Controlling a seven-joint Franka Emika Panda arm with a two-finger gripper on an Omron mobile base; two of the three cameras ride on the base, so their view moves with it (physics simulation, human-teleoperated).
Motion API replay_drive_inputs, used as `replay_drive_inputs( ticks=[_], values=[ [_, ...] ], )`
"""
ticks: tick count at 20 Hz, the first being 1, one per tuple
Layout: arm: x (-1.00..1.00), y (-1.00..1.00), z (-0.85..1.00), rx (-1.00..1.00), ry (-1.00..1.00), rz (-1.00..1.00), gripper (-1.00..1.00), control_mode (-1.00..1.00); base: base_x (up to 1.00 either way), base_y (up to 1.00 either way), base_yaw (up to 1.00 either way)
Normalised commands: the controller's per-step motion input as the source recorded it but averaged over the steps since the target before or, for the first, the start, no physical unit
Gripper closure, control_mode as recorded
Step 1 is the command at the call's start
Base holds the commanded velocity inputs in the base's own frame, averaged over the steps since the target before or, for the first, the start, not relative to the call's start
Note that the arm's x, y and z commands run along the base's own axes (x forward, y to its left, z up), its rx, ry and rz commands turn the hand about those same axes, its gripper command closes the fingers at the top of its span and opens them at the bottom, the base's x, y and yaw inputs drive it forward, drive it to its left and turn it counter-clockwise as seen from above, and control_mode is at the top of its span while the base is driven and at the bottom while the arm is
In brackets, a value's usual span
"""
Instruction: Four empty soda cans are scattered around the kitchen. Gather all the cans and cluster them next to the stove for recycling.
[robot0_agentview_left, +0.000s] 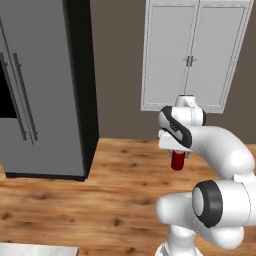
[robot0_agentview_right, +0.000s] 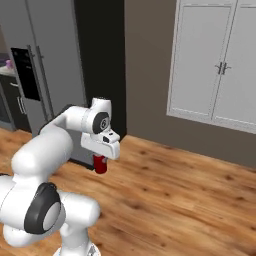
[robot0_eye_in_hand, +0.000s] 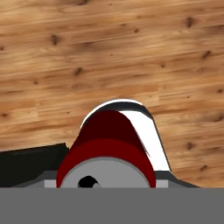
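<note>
- Red soda can hangs upright under the gripper, well above the floor; in the right base view the same can shows below the white hand.
- Hand view: the can is seen end-on from its silver top, red wall running away from the camera, a white finger pad pressed against its side. The fingers are pinched on the can.
- Arm pose: elbow folded close to the base, forearm reaching forward at mid height, wrist bent so the hand points down at the floor.
- Wooden plank floor lies under the can, brown with dark knots, bare around the spot below the hand.
- Grey double-door fridge stands to the left of the arm, with two long vertical handles; its black side panel faces the open floor. Well apart from the can.
- Brown-grey wall runs behind, beyond the floor.
- White two-door cabinet stands against that wall, straight ahead past the hand, doors shut, small handles at the middle seam. What is inside cannot be told.
- Dark counter corner at far left beyond the fridge, with a small pinkish object on it, too small to identify.
</note>
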Motion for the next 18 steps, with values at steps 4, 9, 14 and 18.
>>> replay_drive_inputs(
  ticks=[4, 9, 14, 18],
  values=[
    [0.00, 0.00, 0.00, 0.00, 0.00, 0.00, 1.00, 1.00, 0.75, 0.11, 0.00],
    [0.00, 0.00, 0.00, 0.00, 0.00, 0.00, 1.00, 1.00, 0.59, 0.15, 0.33],
    [0.00, 0.00, 0.00, 0.00, 0.00, 0.00, 1.00, 1.00, 0.49, 0.15, 0.45],
    [0.00, 0.00, 0.00, 0.00, 0.00, 0.00, 1.00, 1.00, 0.53, 0.14, 0.42]
  ],
)
